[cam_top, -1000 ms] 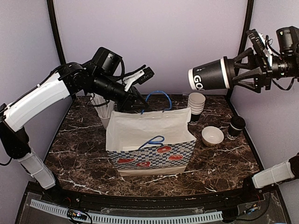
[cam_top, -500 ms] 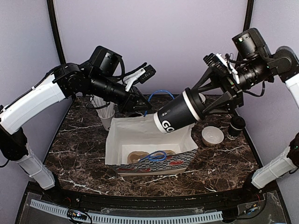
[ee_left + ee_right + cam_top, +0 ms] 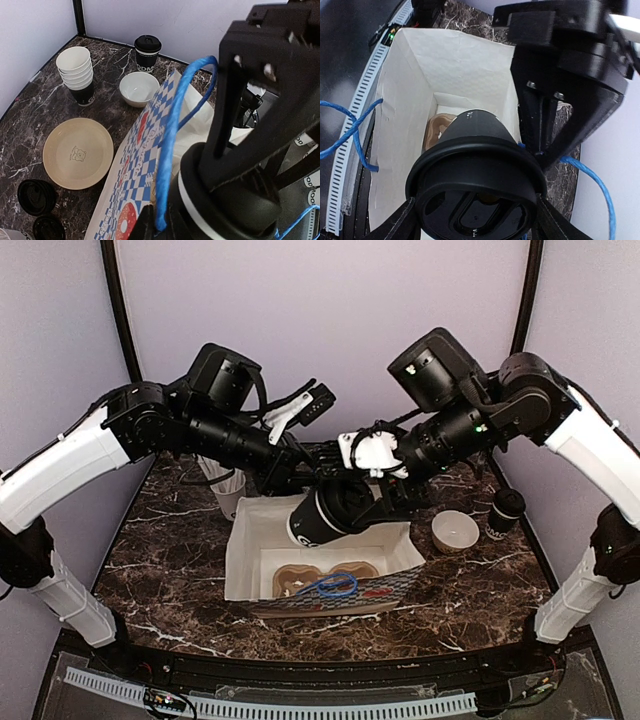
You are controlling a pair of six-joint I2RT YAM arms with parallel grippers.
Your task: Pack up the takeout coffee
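A black takeout coffee cup [image 3: 325, 518] with a lid is held tilted over the open mouth of the paper bag [image 3: 250, 550]. My right gripper [image 3: 375, 495] is shut on it near the lid. In the right wrist view the cup [image 3: 475, 175] points down into the white bag [image 3: 455, 65], above a brown cup carrier [image 3: 437, 130]. My left gripper [image 3: 160, 222] is shut on the bag's blue handle [image 3: 172, 135] and holds the back wall up. A second lidded coffee cup [image 3: 505, 512] stands at the right, also seen in the left wrist view [image 3: 147, 52].
A small white bowl [image 3: 455, 530] sits beside the second cup. A stack of empty cups [image 3: 77, 75], a tan plate [image 3: 77, 152] and loose black lids [image 3: 36, 196] lie behind the bag. A white cup of straws [image 3: 225, 485] stands at the back left.
My right arm has swung the cup from high on the right down and left to the bag's mouth. The bag's front wall has leaned down and outward, the carrier now showing.
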